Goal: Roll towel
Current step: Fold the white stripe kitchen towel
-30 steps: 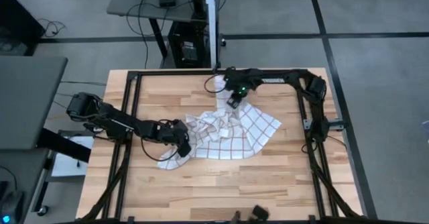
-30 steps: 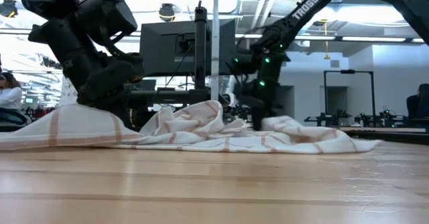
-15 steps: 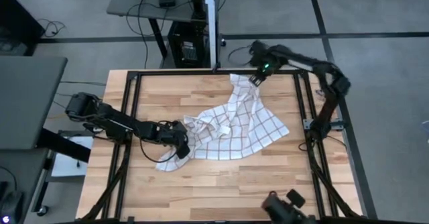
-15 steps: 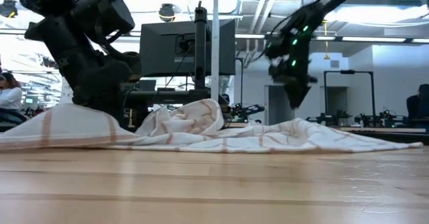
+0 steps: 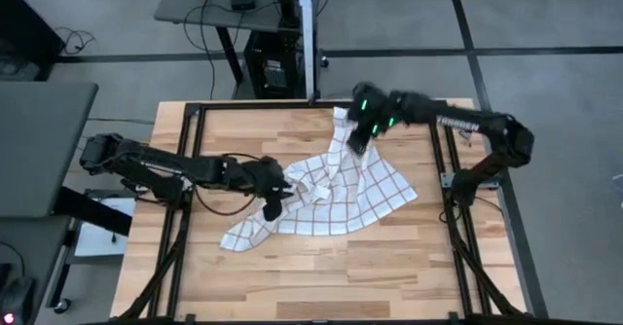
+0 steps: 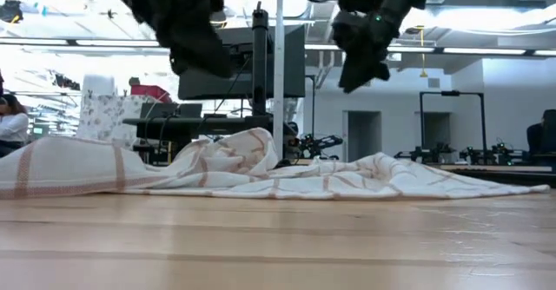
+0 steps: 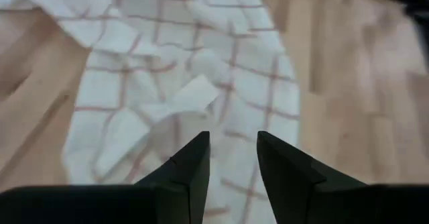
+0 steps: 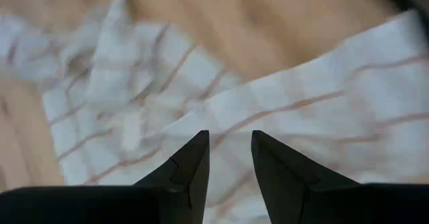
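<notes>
While the towel (image 5: 336, 184) lies rumpled and partly spread near the middle of the table (image 5: 321, 267), both grippers hang above it with nothing in their jaws. In the low view the cloth (image 6: 261, 173) rests flat on the wood with a raised fold near its centre. The left gripper (image 5: 275, 203) is over the towel's left part; its wrist view shows the 2 fingers (image 7: 191, 170) a narrow gap apart, empty, the checked cloth (image 7: 188, 83) below. The right gripper (image 5: 357, 140) is over the towel's far corner; its fingers (image 8: 191, 167) also stand narrowly apart and hold nothing, with the cloth (image 8: 268, 110) beneath them.
</notes>
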`<state>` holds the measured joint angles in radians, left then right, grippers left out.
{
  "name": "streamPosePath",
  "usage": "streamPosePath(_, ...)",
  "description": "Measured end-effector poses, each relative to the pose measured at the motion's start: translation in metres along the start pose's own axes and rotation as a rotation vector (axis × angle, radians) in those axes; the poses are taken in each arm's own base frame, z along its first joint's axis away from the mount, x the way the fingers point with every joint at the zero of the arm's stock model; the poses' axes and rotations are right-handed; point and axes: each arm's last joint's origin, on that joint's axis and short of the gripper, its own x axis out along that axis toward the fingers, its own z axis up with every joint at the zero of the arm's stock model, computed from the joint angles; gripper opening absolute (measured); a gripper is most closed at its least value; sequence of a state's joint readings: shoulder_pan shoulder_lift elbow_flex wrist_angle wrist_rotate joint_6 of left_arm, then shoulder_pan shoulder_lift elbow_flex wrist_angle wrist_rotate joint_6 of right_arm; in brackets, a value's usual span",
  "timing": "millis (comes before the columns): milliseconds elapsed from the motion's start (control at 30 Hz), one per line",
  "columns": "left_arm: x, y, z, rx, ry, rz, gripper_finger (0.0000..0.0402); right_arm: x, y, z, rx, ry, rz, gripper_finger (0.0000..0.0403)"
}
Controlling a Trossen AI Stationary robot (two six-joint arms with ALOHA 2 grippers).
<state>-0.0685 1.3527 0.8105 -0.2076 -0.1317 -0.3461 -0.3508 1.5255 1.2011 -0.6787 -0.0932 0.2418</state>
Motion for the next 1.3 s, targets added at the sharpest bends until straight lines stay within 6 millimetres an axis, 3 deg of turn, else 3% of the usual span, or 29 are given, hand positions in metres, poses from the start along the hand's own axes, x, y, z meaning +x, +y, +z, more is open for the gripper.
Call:
streamPosePath(133,0.03,0.002,-0.01,-0.003,0.068,0.01,0.0109,0.033,0.038,-0.036,0.06,-0.017,0.065,0.0106)
streamPosePath(300,0.064,-0.002,-0.018,-0.007,0.071,-0.03,0.0109,0.057,0.079,-0.083,0.129,-0.02,0.088,0.0106)
streamPosePath(400,0.08,0.0,-0.021,-0.016,0.048,-0.026,0.0109,0.078,0.09,-0.108,0.159,0.017,0.031,0.0106)
streamPosePath(533,0.095,0.007,-0.024,-0.03,0.034,-0.015,0.0109,0.099,0.103,-0.119,0.205,0.019,0.048,0.0106)
streamPosePath(700,0.098,0.023,-0.008,-0.088,-0.081,0.005,0.0109,0.121,0.111,-0.128,0.244,0.017,0.045,0.0106)
streamPosePath(900,0.098,0.059,0.0,-0.15,-0.124,0.18,0.0109,0.129,0.127,-0.143,0.264,0.03,0.07,0.0106)
streamPosePath(1133,0.093,0.114,-0.009,-0.111,0.041,0.38,0.0109,0.125,0.14,-0.157,0.245,0.057,0.087,0.0106)
streamPosePath(1300,0.078,0.156,-0.021,-0.181,0.195,0.542,0.0109,0.123,0.146,-0.165,0.258,0.081,0.084,0.0106)
